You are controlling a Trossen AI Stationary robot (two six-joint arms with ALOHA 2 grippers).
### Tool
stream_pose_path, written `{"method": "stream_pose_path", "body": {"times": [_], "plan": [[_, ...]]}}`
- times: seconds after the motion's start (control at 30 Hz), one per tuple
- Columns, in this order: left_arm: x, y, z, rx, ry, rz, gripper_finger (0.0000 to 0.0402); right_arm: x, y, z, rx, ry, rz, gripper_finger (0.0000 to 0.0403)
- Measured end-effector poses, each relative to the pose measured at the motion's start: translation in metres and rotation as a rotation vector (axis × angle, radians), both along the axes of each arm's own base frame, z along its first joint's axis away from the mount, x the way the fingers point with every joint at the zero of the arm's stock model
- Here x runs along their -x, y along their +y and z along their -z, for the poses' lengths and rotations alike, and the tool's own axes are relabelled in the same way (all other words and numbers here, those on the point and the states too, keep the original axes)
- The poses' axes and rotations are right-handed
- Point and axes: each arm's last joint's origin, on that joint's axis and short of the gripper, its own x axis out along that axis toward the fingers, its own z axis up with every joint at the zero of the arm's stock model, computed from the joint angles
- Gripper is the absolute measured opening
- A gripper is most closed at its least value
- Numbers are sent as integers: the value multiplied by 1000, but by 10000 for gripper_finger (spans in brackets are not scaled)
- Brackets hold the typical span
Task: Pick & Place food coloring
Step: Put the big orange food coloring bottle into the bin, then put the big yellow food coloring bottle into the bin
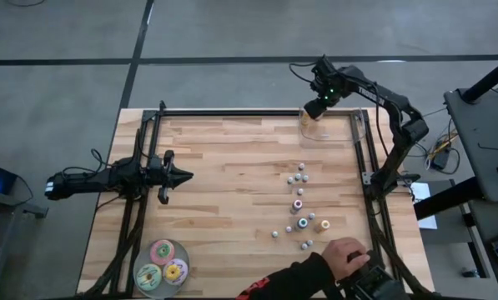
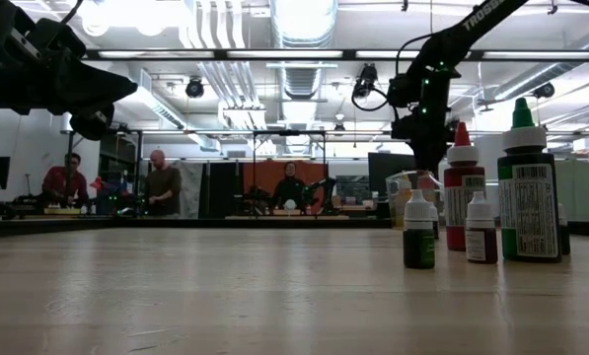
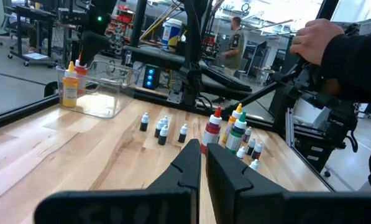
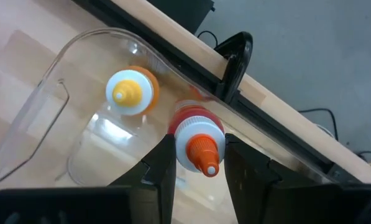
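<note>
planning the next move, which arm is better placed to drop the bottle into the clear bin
Right. Its claw is shut on a red bottle directly over the clear bin at the table's far edge, beside a yellow bottle already inside. The left claw waits shut and empty across the table.

White lettering "TROSS", cut off at the frame edge, reads on the right arm (image 2: 472,20) above the bottles; the bottle labels (image 2: 531,202) are illegible.
</note>
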Motion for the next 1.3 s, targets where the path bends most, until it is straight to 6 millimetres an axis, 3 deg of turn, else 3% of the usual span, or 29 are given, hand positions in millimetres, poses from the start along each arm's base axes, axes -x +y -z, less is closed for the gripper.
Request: {"method": "stream_pose_path", "body": {"times": [0.37, 0.73, 1.03, 1.3], "plan": [[0, 0, 0, 0, 0, 0, 0, 0, -1, 15, 18, -25, 28, 102], [0, 0, 0, 0, 0, 0, 0, -1, -2, 16, 31, -35, 30, 104], [0, 0, 0, 0, 0, 0, 0, -1, -2, 16, 32, -40, 26, 156], [0, 0, 0, 0, 0, 0, 0, -1, -2, 16, 31, -42, 24, 173]]}}
